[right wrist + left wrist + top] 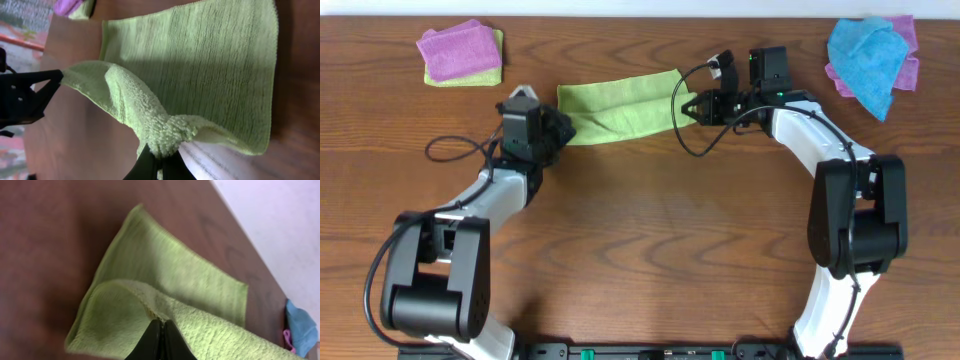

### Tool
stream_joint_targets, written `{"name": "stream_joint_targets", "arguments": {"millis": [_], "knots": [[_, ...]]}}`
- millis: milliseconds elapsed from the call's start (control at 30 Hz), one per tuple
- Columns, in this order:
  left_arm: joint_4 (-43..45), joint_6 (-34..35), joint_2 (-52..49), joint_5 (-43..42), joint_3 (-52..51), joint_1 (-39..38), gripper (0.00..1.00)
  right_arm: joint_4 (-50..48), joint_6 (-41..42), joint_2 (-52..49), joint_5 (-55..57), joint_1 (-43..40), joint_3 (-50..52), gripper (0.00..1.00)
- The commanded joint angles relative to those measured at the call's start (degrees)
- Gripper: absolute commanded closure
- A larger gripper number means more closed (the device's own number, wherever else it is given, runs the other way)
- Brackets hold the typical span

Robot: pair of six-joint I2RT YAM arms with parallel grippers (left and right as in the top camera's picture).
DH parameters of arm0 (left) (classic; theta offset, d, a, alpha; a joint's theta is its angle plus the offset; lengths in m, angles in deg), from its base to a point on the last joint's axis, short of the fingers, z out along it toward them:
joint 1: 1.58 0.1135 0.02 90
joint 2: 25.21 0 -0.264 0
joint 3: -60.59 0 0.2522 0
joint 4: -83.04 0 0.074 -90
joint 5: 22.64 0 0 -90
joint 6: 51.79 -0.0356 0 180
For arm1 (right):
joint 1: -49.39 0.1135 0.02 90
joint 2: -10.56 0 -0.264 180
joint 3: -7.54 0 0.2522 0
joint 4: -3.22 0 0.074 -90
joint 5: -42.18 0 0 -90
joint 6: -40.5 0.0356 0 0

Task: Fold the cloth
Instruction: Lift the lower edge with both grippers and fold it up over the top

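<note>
So the cloth [615, 110] sits stretched between the two grippers, toward the far side of the table [650, 230]. Most of it lies flat on the wood just beyond the fingertips. The near edge is pulled up off the surface into a soft ridge that runs from one gripper to the other.

The left gripper [161, 330] is clamped fully closed on that raised edge at its end. The fabric bunches right at the tips and the flat layer spreads out ahead of them. Same deal on the other side: the right gripper [160, 162] is pinched tight on a wad of the edge, with the rest of the cloth fanning out in front of it and sagging a bit toward its partner.

To me this looks like mid-fold, with the lifted edge about to go over onto the far edge. If I were doing this, I'd move both grippers forward together at the same height. That way the ridge stays lightly taut and doesn't twist. Don't pull so hard that the flat part slides along the wood. I'd bring the held edge down onto the far edge, line up the corners, and only then let go.

The right arm's cable [680, 130] loops across the cloth near its gripper, so I'd watch it doesn't snag. The pink cloth [460, 52] and blue cloth [868, 55] are well off to the outer sides, no bother.
</note>
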Motion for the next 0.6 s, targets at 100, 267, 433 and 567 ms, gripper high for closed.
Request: {"name": "stream_joint_targets", "arguments": {"millis": [100,267,433,567], "knots": [[-3.28,-4.79,-1.81,0.22,6.86,0.63,0.94,-2.69,3.37,-2.23,1.57,0.33,-3.78,0.98],[-3.67,-5.35,-3.61,1.84,8.13,1.38,0.94,-2.38,4.68,-7.04,0.9,1.07,-9.22,0.98],[-3.56,-5.35,-6.4,3.3,9.03,1.95,0.94,-2.14,5.79,-11.74,0.92,1.4,-14.03,0.98],[-3.54,-5.35,-8.11,3.58,10.45,2.03,0.94,-1.97,6.67,-14.82,0.17,1.42,-17.4,0.99]]}}
